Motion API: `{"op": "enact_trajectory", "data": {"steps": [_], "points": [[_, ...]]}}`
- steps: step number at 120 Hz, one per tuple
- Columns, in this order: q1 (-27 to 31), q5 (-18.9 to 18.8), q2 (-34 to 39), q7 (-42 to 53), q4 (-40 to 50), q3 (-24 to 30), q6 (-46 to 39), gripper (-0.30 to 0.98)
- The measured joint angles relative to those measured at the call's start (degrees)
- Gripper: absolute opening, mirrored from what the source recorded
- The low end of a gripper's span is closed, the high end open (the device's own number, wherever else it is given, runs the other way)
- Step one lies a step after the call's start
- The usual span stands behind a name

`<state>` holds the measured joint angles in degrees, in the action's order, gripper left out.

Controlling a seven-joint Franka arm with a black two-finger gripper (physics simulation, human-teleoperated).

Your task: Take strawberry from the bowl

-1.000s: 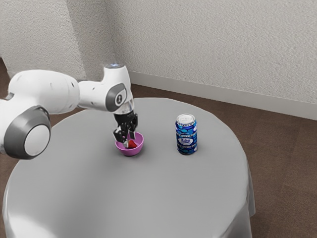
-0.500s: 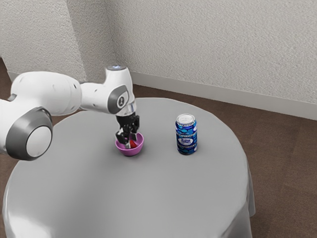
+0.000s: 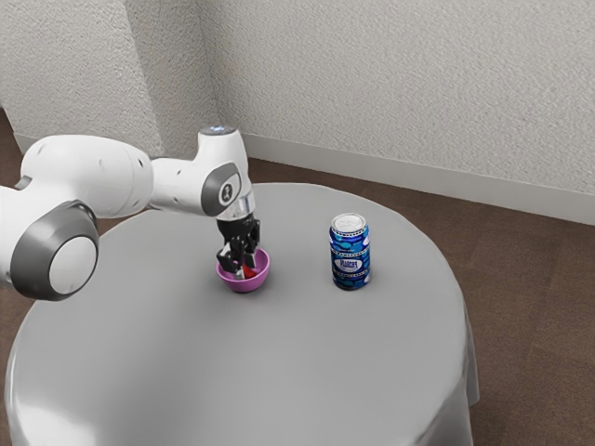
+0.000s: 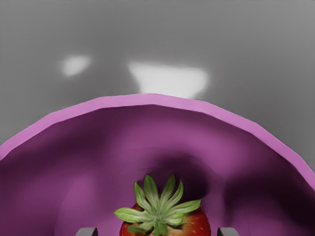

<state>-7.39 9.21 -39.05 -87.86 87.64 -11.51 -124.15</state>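
Observation:
My gripper [image 3: 244,269] reaches down into the pink bowl [image 3: 247,285], around the red strawberry [image 3: 249,272], which it partly hides. In the wrist view the strawberry [image 4: 162,226] lies inside the bowl [image 4: 152,100], its green leaves facing the camera. The tips of my gripper [image 4: 157,232] stand open on two sides of the berry, with a narrow gap visible beside each. The berry's lower part is cut off there.
A blue can [image 3: 350,253] stands upright on the round grey table [image 3: 242,372], a short way from the bowl toward the exterior view's right. A pale wall rises behind the table.
My hand has moved a little down and toward the exterior view's right, deeper into the bowl, most of it in the first half second. The bowl and can have stayed in place.

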Motion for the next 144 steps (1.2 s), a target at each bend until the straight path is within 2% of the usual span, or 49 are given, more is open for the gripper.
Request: {"op": "enact_trajectory", "data": {"steps": [101, 123, 144], "points": [[0.1, -0.5, -0.5, -0.1, -0.5, 0.0, 0.2, 0.06], [-0.1, -0.6, 2.1, -0.2, -0.2, -0.3, 0.7, 0.03], [-2.4, -0.7, 8.1, -0.2, 2.5, -0.8, 1.9, 0.02]]}}
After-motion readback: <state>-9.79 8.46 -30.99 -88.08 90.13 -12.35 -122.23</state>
